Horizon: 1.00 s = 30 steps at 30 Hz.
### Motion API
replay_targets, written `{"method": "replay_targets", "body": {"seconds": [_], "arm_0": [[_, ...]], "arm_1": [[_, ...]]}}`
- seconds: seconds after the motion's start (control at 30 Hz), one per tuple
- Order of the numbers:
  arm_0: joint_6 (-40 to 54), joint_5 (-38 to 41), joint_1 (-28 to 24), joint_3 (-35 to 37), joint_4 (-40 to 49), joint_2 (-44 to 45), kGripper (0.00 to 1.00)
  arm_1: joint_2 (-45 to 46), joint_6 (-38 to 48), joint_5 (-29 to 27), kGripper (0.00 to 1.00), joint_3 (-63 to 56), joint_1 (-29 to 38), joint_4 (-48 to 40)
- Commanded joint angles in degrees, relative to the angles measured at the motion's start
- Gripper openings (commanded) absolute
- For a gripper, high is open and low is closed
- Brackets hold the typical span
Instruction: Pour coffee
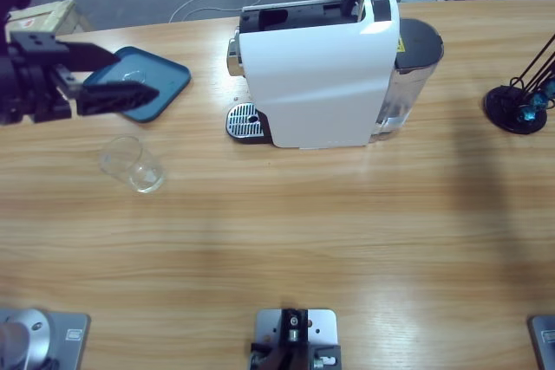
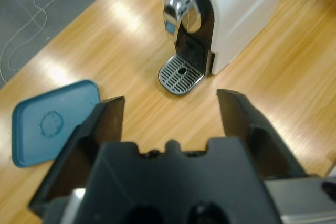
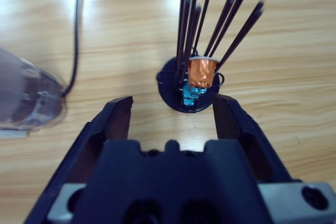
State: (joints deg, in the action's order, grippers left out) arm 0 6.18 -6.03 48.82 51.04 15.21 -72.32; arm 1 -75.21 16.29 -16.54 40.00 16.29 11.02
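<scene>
Left gripper (image 1: 117, 75) jaws spread, empty, hanging over the blue tray (image 1: 165, 75); clear glass cup (image 1: 132, 163) sits just below-beside it, coffee machine (image 1: 321, 71) drip grate (image 2: 181, 74) ahead. Grab low on the thin slick glass. Right gripper (image 3: 172, 113) also spread, facing the wire capsule rack (image 3: 195, 85), orange foil pod (image 3: 201, 72)

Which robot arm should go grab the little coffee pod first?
Probably the right. Its open gripper points straight at the orange capsule in the black wire holder. The left gripper, also open, hangs by the blue tray near the glass cup, far from the holder.
</scene>
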Motion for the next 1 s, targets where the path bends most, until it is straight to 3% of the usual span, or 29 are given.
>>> {"method": "replay_targets", "body": {"seconds": [0.03,0.13,0.2,0.33,0.4,0.5,0.57,0.73,0.8,1.0], "arm_0": [[-3.65,-0.91,0.4,-2.79,-0.09,0.48,0.991],[-4.46,-0.91,0.4,-2.82,-0.11,0.34,0.991],[-4.76,-0.91,0.4,-2.94,-0.11,0.47,0.991],[-5.55,-0.91,0.4,-3.54,-0.18,0.94,0.991],[-5.78,-0.91,0.4,-3.87,-0.18,1.13,0.991],[-6.01,-1.0,0.4,-4.4,-0.16,1.48,0.991],[-6.01,-1.0,0.4,-4.6,-0.18,1.57,0.991],[-6.69,-1.09,0.4,-4.81,-0.18,1.85,0.991],[-6.96,-1.09,0.4,-4.95,-0.18,2.1,0.991],[-7.52,-1.18,0.4,-6.34,-0.18,3.31,0.991]], "arm_1": [[-6.25,-0.31,-0.54,0.545,-4.57,-3.55,-6.8],[-7.46,-0.61,-0.53,0.541,-4.67,-4.81,-8.07],[-8.38,-0.96,-0.54,0.443,-4.65,-5.62,-9.24],[-9.61,-1.08,-0.56,0.421,-4.07,-5.97,-10.07],[-9.98,-1.13,-0.42,0.291,-4.16,-6.01,-10.39],[-10.24,-1.17,-0.33,0.287,-4.64,-6.01,-10.84],[-10.05,-1.29,-0.49,0.167,-4.97,-6.29,-11.25],[-9.96,-1.52,-0.51,0.162,-5.02,-6.57,-11.28],[-9.75,-1.66,-0.84,0.047,-5.02,-6.75,-11.28],[-7.71,-2.56,-1.32,0.0,-4.58,-7.13,-11.26]]}}
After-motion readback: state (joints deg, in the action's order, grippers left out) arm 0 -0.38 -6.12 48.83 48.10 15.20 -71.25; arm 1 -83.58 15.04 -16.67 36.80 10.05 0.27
